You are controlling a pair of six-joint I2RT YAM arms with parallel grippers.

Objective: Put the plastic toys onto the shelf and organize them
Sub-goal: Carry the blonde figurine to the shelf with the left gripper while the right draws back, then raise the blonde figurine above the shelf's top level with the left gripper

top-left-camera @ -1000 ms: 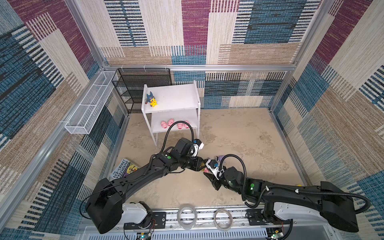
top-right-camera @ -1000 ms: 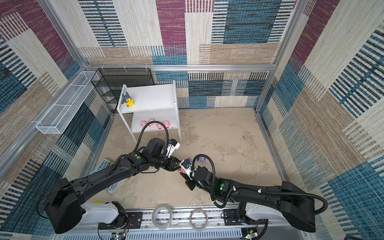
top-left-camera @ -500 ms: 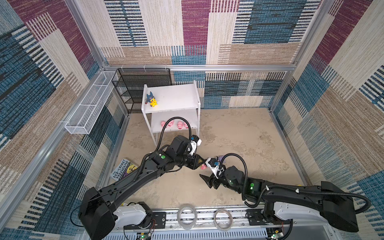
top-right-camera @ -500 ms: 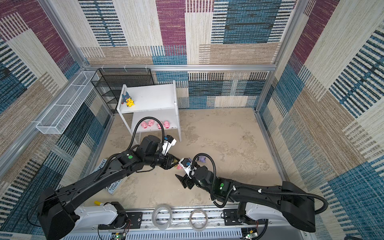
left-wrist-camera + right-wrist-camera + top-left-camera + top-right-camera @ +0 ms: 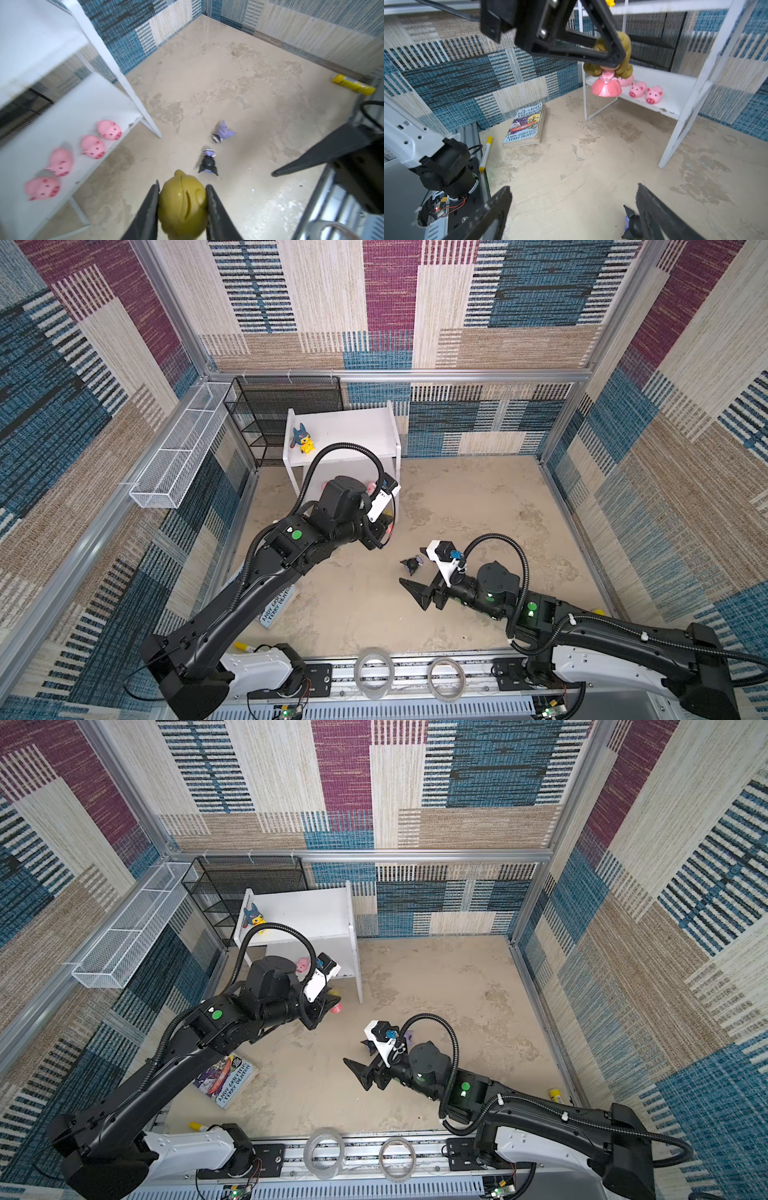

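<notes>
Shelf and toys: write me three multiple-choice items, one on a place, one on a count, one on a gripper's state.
1. Where is the yellow figure with blue hood?
A. on the top tier of the shelf
B. on its lower tier
C. in a gripper

2. How many pink pigs lie on the lower tier?
A. two
B. four
C. six

3. The left gripper is:
A. open and empty
B. shut on the blond doll
C. out of view

Answers: A, both top views show it on the top board; B, the left wrist view shows four in a row; B, its jaws clamp the doll's head.
</notes>
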